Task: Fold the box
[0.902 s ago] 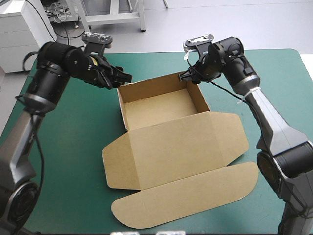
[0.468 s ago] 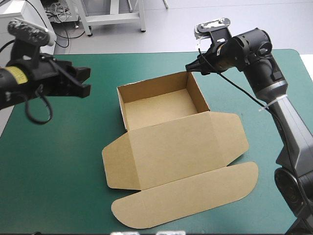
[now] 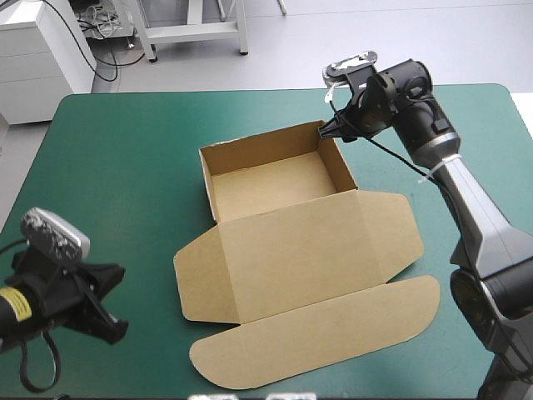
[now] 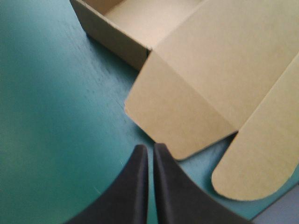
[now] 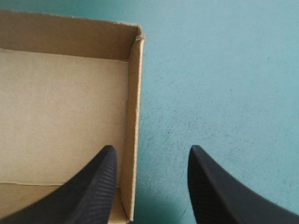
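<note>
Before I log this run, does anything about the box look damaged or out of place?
Nothing stands out. The box is an intact open tray, walls upright, lid flat on the table, only turned slightly against the table's edges. The right gripper hovers open above one wall.

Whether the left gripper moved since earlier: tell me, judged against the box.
Yes. In the high view the left gripper has left the box's far left corner and swung back to the table's near left corner.
</note>
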`<state>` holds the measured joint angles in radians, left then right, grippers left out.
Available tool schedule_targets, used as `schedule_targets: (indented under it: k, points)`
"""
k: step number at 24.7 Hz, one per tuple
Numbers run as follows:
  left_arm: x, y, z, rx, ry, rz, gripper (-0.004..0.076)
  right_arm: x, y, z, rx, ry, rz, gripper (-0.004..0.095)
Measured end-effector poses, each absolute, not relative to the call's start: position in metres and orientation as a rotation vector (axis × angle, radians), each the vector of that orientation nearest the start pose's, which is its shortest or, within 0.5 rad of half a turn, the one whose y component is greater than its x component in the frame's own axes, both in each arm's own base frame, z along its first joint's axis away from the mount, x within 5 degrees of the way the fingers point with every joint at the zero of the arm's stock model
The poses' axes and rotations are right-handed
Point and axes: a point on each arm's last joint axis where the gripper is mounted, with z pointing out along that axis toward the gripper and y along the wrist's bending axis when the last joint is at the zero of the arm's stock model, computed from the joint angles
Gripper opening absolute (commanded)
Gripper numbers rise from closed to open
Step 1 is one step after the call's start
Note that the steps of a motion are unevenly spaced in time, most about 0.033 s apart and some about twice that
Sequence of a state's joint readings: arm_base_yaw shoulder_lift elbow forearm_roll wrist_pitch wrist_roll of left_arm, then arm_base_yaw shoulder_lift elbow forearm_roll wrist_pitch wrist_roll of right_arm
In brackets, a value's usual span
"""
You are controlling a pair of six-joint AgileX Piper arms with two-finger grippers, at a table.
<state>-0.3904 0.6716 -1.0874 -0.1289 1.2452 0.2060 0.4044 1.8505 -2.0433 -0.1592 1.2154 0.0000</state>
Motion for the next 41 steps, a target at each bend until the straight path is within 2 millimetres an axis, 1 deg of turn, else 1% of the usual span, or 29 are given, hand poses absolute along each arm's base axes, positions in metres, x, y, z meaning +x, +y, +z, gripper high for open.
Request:
schedule_targets:
  k: [1, 2, 3, 7, 8, 11, 12, 13, 14, 17, 21, 24, 25, 27, 28, 29, 30, 33, 35, 36, 37, 39, 40, 41]
  points:
    - [0.061, -0.037, 0.392, 0.692, 2.212, -0.256, -0.0008, 0.383, 0.149, 0.392, -0.515, 2.459, -0.047, 0.0447]
    - [0.056, -0.035, 0.382, 0.687, 2.205, -0.257, -0.0008, 0.389, 0.152, 0.381, -0.523, 2.482, -0.052, 0.0447]
    - [0.044, -0.03, 0.361, 0.666, 2.168, -0.261, -0.0008, 0.399, 0.156, 0.362, -0.544, 2.521, -0.065, 0.0447]
    - [0.025, -0.021, 0.328, 0.615, 2.074, -0.277, -0.0008, 0.415, 0.163, 0.329, -0.569, 2.585, -0.084, 0.0446]
    - [0.017, -0.018, 0.317, 0.591, 2.026, -0.285, -0.0008, 0.422, 0.166, 0.313, -0.581, 2.615, -0.093, 0.0446]
    - [0.007, -0.014, 0.305, 0.559, 1.96, -0.297, -0.0008, 0.431, 0.17, 0.292, -0.594, 2.643, -0.101, 0.0441]
    - [0.004, -0.013, 0.303, 0.555, 1.945, -0.299, -0.0008, 0.433, 0.171, 0.287, -0.597, 2.65, -0.103, 0.0414]
    - [0.0, -0.011, 0.301, 0.543, 1.919, -0.304, -0.0008, 0.436, 0.172, 0.278, -0.602, 2.657, -0.105, 0.0355]
    - [-0.003, -0.01, 0.3, 0.538, 1.903, -0.305, -0.0008, 0.439, 0.173, 0.273, -0.603, 2.655, -0.103, 0.0308]
    - [-0.003, -0.01, 0.299, 0.538, 1.902, -0.305, -0.0008, 0.442, 0.175, 0.269, -0.604, 2.64, -0.098, -0.0021]
    - [0.002, -0.012, 0.286, 0.542, 1.945, -0.304, -0.0008, 0.444, 0.177, 0.268, -0.59, 2.635, -0.076, -0.002]
    - [0.002, -0.012, 0.287, 0.541, 1.943, -0.305, -0.0008, 0.447, 0.171, 0.273, -0.556, 2.627, -0.072, -0.002]
    - [0.002, -0.012, 0.287, 0.541, 1.943, -0.305, -0.0008, 0.449, 0.166, 0.275, -0.539, 2.624, -0.078, -0.0022]
    - [0.002, -0.012, 0.287, 0.539, 1.944, -0.307, -0.0008, 0.457, 0.146, 0.28, -0.484, 2.622, -0.103, -0.0022]
    - [0.002, -0.012, 0.287, 0.538, 1.944, -0.307, -0.0008, 0.462, 0.129, 0.283, -0.445, 2.619, -0.129, -0.0022]
    - [0.002, -0.012, 0.287, 0.538, 1.944, -0.307, -0.0008, 0.469, 0.104, 0.287, -0.377, 2.618, -0.158, -0.0022]
    - [0.002, -0.012, 0.287, 0.538, 1.944, -0.307, -0.0008, 0.474, 0.084, 0.289, -0.322, 2.618, -0.18, -0.0022]
    - [0.002, -0.012, 0.287, 0.538, 1.944, -0.307, -0.0008, 0.481, 0.018, 0.292, -0.152, 2.628, -0.238, -0.0022]
    - [0.002, -0.012, 0.287, 0.538, 1.944, -0.307, -0.0008, 0.481, -0.029, 0.292, -0.023, 2.639, -0.255, -0.0022]
    - [0.002, -0.012, 0.287, 0.538, 1.944, -0.307, -0.0008, 0.48, -0.042, 0.291, 0.019, 2.642, -0.252, -0.0022]
    - [0.002, -0.012, 0.287, 0.538, 1.944, -0.307, -0.0008, 0.478, -0.069, 0.29, 0.097, 2.643, -0.26, -0.0022]
    - [0.002, -0.012, 0.287, 0.538, 1.944, -0.307, -0.0008, 0.471, -0.111, 0.289, 0.218, 2.637, -0.275, -0.0022]
    - [0.002, -0.012, 0.287, 0.538, 1.944, -0.307, -0.0008, 0.466, -0.13, 0.289, 0.271, 2.634, -0.288, -0.0022]
    - [0.002, -0.012, 0.287, 0.538, 1.944, -0.307, -0.0008, 0.463, -0.144, 0.288, 0.31, 2.632, -0.297, -0.0022]
